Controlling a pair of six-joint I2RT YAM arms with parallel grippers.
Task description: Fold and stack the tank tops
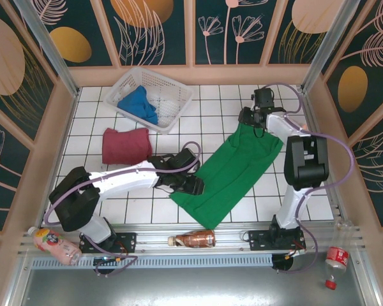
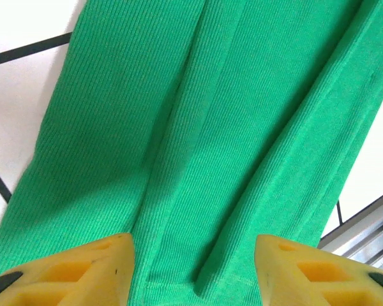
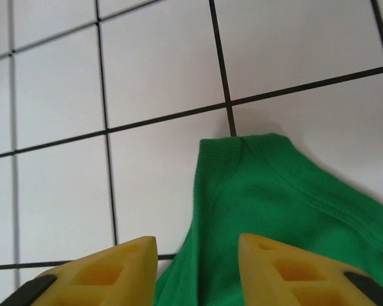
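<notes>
The white-tiled counter carries all 3 tops. The green tank top is the largest thing on it, lying flat in a long slanting band between my 2 arms, with lengthwise folds running down its ribbed knit. The maroon tank top sits folded into a small block to the left, well apart from the green one. The blue tank top lies bunched in the white basket at the far side.

I judge the green cloth light, soft and limp. It will sag and slide on the smooth tile rather than hold a shape, and a pinch in the middle would only bunch it up. The ends and corners are the places to grip, through all layers at once, so the lengthwise folds stay together.

My left end effector is over the near end of the band. In the left wrist view, the left end effector stands wide apart, with the hem lying flat between and below its yellow fingers, and nothing is pinched.

My right end effector is over the far end. In the right wrist view, the right end effector is parted less widely and released, with the green shoulder edge resting on the tile beneath it.
</notes>
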